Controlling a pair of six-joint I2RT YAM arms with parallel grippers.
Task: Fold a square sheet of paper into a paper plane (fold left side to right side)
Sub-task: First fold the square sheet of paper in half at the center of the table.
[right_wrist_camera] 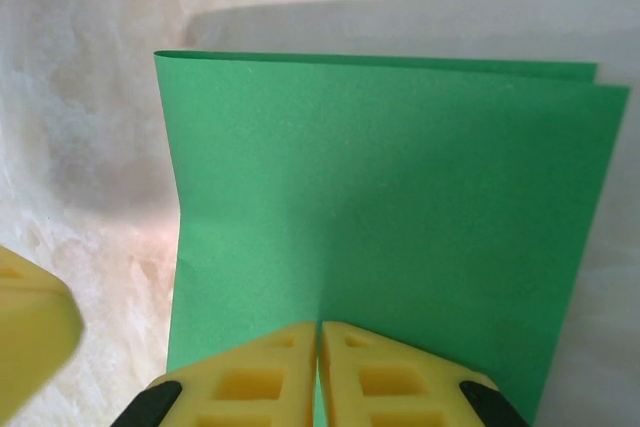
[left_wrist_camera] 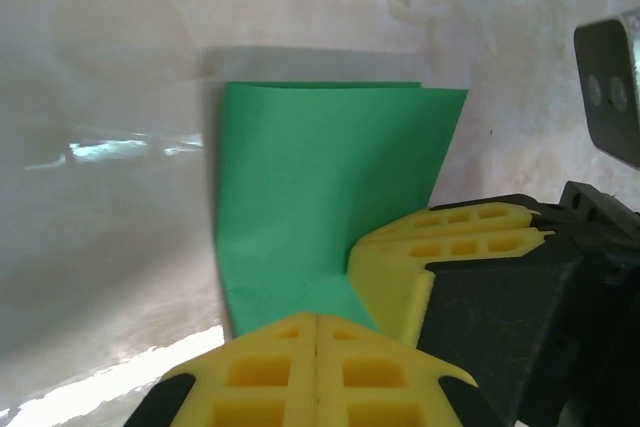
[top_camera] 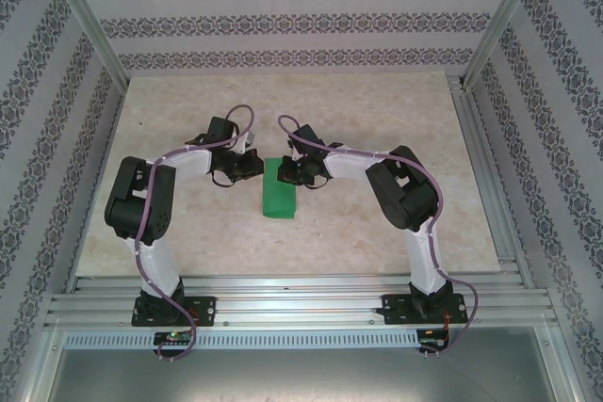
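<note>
The thin, bright-green square sheet of paper (top_camera: 280,187), doubled into a narrow two-layer rectangle, lay flat on the pale marble-patterned table (top_camera: 377,223). It looked featherlight, limp and smooth. I judged it likely to slide or buckle, so its edges seemed the best place to take hold, with light pressure. Over the middle of the sheet's width, the right gripper (right_wrist_camera: 320,332) had its yellow, square-pocketed fingers shut and pressed onto the paper. At the sheet's left edge, the left gripper (left_wrist_camera: 316,322) was pressed together; whether paper sat between its fingers, I could not tell.

right fingers (right_wrist_camera: 250,382) hide near edge of green paper (right_wrist_camera: 380,197).
</note>
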